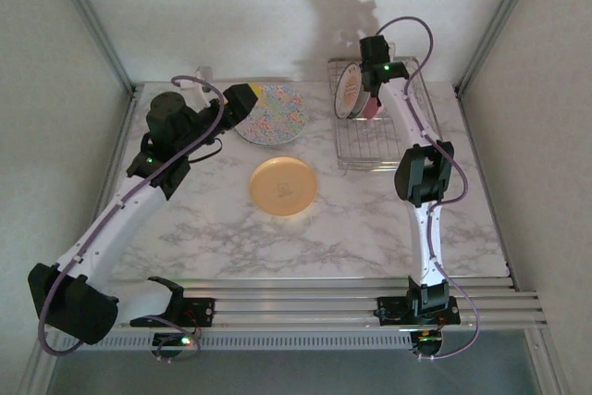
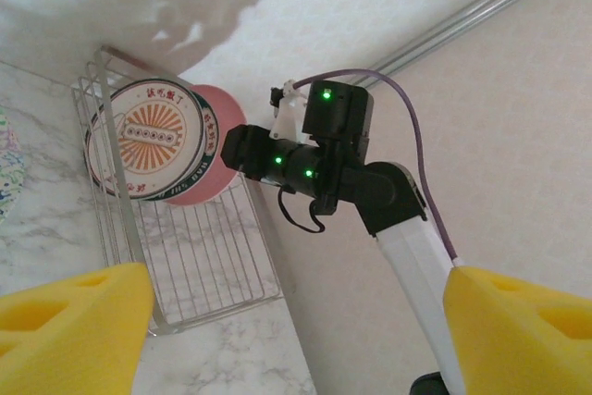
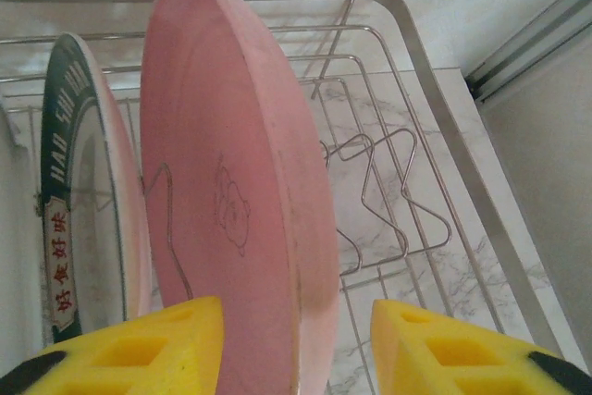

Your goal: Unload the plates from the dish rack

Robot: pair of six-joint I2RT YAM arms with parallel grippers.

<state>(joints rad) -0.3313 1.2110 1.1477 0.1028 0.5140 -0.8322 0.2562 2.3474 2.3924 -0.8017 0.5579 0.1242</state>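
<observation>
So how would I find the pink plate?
Look at the silver wire dish rack at the far right. Three plates stand on edge at its far end. The pink plate is the plain one, right of the white plate with an orange emblem and of the one with a dark rim.

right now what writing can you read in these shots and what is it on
"好食好", roughly, in red on a white band of the dark-rimmed plate.
Pale capitals round that plate's dark rim: roughly "HAO SHI HAO".
Characters above the next plate's orange emblem, left wrist view: too small.
Pink plate: faint outline drawing, no words.
</observation>
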